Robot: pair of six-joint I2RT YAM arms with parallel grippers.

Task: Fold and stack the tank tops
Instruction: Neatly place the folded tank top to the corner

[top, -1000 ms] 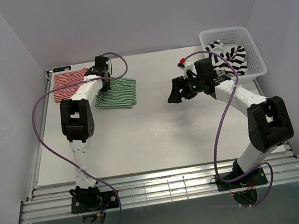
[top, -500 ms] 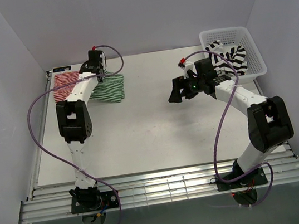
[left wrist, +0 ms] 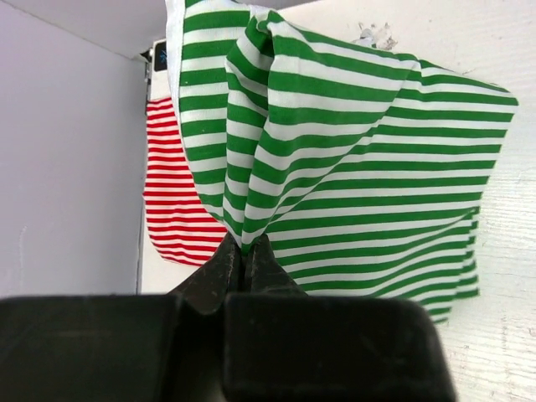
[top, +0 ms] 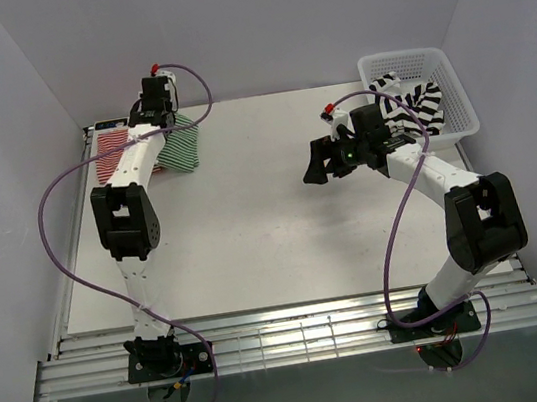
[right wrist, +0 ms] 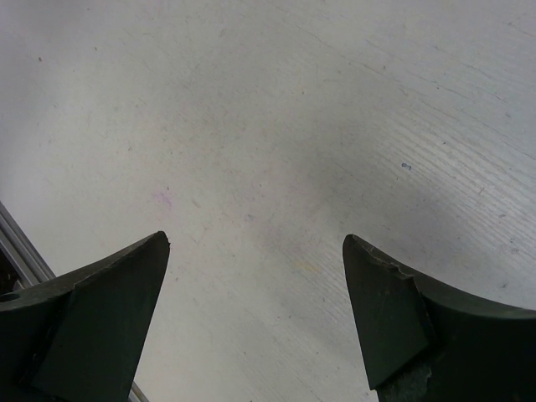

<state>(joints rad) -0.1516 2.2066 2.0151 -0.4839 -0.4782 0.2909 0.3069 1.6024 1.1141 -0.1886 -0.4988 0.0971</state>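
**At the far-left corner, a green top hangs in one gripper's pinch**

Over the far-left corner of the white table (top: 274, 240), the left gripper (left wrist: 243, 251) has its jaws pressed together on a fold of the green-and-white tank top (left wrist: 360, 167). The cloth hangs bunched from the pinch and spreads down toward the tabletop. Just to its left lies the red-and-white tank top (top: 111, 149), flat on the table against the left edge. Whether the two cloths touch cannot be told, since the arm crosses the line between them.

Toward the right of the table, the right gripper (right wrist: 255, 243) hovers above bare tabletop with its jaws spread wide and nothing between them (its wrist view shows only the white surface). Behind it, at the far-right corner, stands one white lattice basket (top: 466, 116). The black-and-white tank top (top: 416, 103) sits crumpled in it.

By count there are three tank tops: one in a grip, one flat on the table, one in the basket. There are two grippers and a single basket.
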